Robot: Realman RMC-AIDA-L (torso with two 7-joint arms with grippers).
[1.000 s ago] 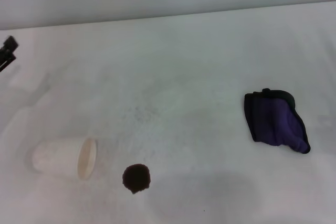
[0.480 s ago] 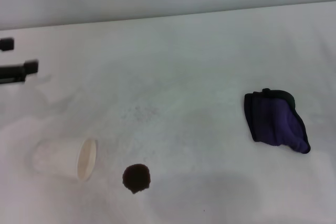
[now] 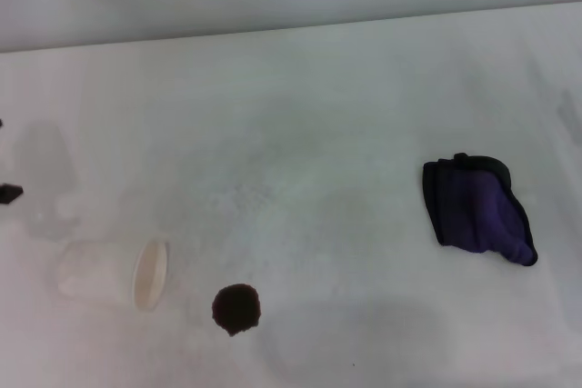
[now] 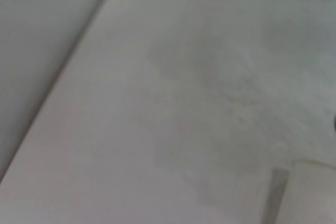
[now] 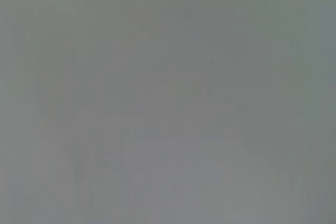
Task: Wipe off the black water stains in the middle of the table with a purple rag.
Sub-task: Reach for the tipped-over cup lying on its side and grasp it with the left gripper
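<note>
We see the purple rag (image 3: 478, 210) lying bunched on the table (image 3: 309, 106), dark purple with black edging, toward the right edge and about midway between the near and far edges. The black water stains (image 3: 236, 308) form one small roundish blackish-brown blot close to the near edge, left of the middle, with a paper cup (image 3: 114, 273) on its side just beside it, mouth turned toward the blot.

Compared with half a second ago, the left gripper (image 3: 7, 192) has drawn back: where its dark fingers reached in over the left edge, only a small black tip now shows at that edge, nearer to us. Rag, blot and cup have not shifted.

The rag lies well apart from that tip, across the whole surface. The left gripper is released. The right gripper does not appear in our views.
</note>
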